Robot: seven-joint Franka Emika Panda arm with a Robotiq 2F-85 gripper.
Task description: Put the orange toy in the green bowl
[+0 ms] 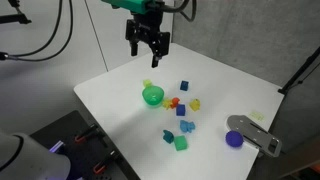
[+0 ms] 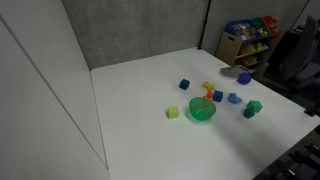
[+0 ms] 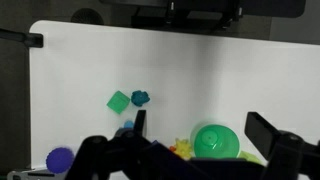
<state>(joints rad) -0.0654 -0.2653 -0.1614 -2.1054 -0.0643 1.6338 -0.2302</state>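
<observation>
Hovering high above the white bench (image 1: 120, 115), my tool (image 1: 148, 60) is spread wide and grips nothing.

And the thing you are after?

The tiny orange-red plastic block (image 1: 174, 101) lies on the bench just beside the small round bright green plastic bowl (image 1: 152, 96), not in it. A small yellow plastic piece (image 1: 195, 103) sits near the block's other side.

Is anything in the bowl?

No, it is empty. In my wrist view the bowl shows low down, between my two dark fingers (image 3: 262, 132).

What else is on the bench?

In an exterior view, a small blue plastic cube (image 1: 183, 87) lies near the block. A small green plastic cube (image 1: 181, 143) sits well apart from the bowl. A round purple textured ball lies just beside a grey object (image 1: 258, 138) I cannot identify.
</observation>
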